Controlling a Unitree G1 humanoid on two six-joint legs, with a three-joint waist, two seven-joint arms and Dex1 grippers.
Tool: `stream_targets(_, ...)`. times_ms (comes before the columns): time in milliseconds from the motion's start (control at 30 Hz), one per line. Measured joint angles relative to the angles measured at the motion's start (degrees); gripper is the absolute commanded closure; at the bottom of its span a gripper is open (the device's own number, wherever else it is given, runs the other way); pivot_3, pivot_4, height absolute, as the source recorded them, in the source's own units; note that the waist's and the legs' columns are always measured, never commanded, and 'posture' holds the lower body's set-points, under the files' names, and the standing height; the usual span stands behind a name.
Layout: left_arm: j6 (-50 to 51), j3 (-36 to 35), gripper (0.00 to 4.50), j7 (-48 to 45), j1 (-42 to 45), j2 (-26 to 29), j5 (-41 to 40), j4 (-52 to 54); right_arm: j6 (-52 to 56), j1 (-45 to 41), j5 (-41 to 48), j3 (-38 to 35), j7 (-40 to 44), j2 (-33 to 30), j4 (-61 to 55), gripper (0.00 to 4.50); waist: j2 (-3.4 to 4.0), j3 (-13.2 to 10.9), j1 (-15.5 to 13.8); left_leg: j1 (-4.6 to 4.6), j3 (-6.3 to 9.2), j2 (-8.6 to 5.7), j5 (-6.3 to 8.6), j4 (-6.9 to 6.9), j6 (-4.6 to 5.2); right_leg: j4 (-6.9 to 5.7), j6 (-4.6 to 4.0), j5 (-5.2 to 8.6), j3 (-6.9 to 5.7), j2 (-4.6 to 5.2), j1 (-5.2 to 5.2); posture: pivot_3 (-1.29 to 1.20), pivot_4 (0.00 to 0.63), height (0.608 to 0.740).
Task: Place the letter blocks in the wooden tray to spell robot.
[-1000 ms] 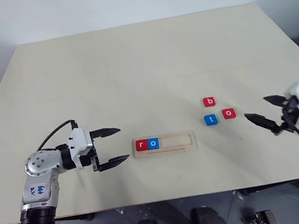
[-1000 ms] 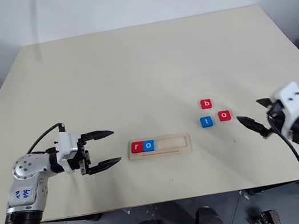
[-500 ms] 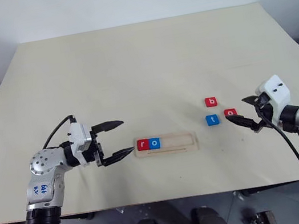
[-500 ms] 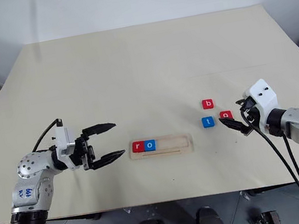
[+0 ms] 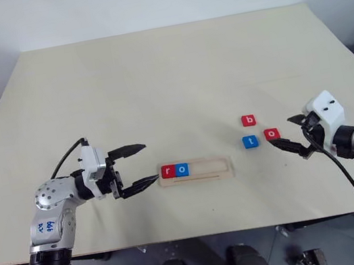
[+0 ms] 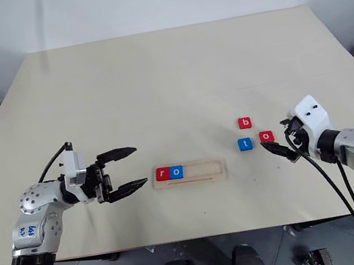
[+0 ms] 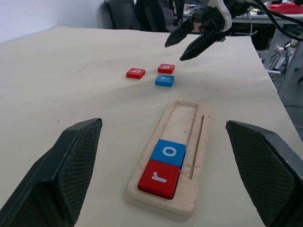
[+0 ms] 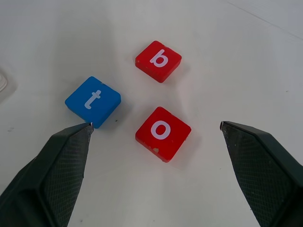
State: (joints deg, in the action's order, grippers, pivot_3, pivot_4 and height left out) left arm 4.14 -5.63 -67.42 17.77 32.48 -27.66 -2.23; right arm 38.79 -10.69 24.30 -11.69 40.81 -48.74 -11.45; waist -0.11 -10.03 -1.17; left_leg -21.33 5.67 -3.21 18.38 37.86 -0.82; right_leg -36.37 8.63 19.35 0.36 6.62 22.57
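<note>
A wide pale bench (image 5: 166, 72) carries everything. Near its front edge, roughly in the middle, lies the wooden tray (image 5: 207, 167), long side running left to right. Two letter blocks sit side by side at the tray's left end, touching each other: a red r block (image 5: 168, 171) at the very end and a blue o block (image 5: 181, 169) just right of it. The rest of the tray's recess is bare wood.

The left gripper (image 5: 139, 164) hangs just off the tray's left end, pointing along it toward the right, its two black fingers spread wide apart and holding nothing. The right gripper (image 5: 284, 133) reaches in from the right side of the bench, fingers likewise spread apart and empty, its tips just beside the loose red o block (image 5: 271, 134).

Three loose blocks lie on the bench well to the right of the tray, close together but not touching: the red b block (image 5: 249, 120) farthest back, the blue t block (image 5: 250, 141) in front of it, and the red o block just right of the t.
</note>
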Motion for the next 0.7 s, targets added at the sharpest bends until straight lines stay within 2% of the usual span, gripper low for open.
stream_targets(533, -0.47, -0.02, 0.07, -0.44, 0.00, 0.00, 0.01, 0.00, -1.23, 1.16, -0.39, -0.09, -0.67, 1.86, -0.03, 0.00, 0.00, 0.00, 0.00, 0.00, 0.00, 0.00, 0.00, 0.00, 0.00, 0.04, 0.00, 0.00, 0.00, 0.00, -0.01, 0.00, 0.150, 0.740)
stream_targets(700, -0.66, -0.06, 0.07, -0.20, -0.03, 0.00, 0.03, -0.05, 1.50, 0.42, -0.22, -0.19, -4.62, 4.66, -2.33, 0.00, 0.00, 0.00, 0.10, 0.00, 0.00, 0.02, 0.00, -0.02, 0.00, 0.04, 0.00, 0.00, 0.01, -0.01, 0.01, 0.00, 0.150, 0.740)
